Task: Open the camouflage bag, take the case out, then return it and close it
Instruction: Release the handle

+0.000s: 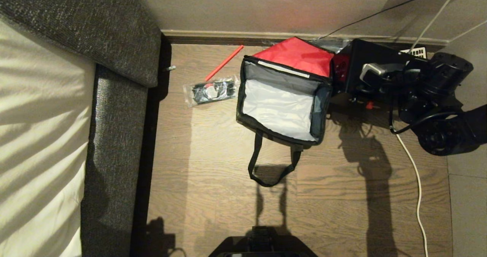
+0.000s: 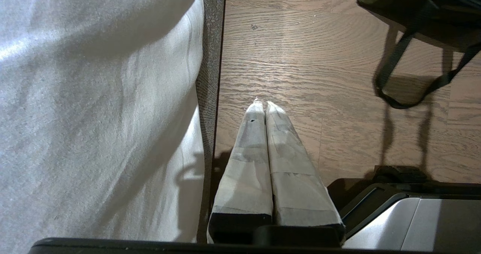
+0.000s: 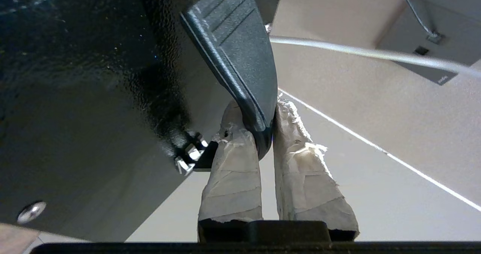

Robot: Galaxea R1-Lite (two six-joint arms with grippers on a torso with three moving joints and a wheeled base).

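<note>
The camouflage bag (image 1: 281, 105) stands open on the wooden floor, its red-lined lid (image 1: 296, 55) flipped back toward the wall and its pale inside empty. Its black strap (image 1: 266, 173) lies toward me; the bag's edge (image 2: 413, 6) also shows in the left wrist view. The black case (image 1: 357, 65) hangs just right of the bag, clear of its opening. My right gripper (image 3: 263, 122) is shut on the case's dark handle (image 3: 236, 47), with the speckled case body (image 3: 94, 77) beside it. My left gripper (image 2: 263, 105) is parked low by the couch, shut and empty.
A grey couch with a white cushion (image 1: 114, 116) fills the left side. A clear packet of black items (image 1: 211, 91) and a red stick (image 1: 224, 62) lie left of the bag. A white cable (image 1: 416, 181) runs along the floor at right. The wall skirting (image 1: 228, 34) is close behind.
</note>
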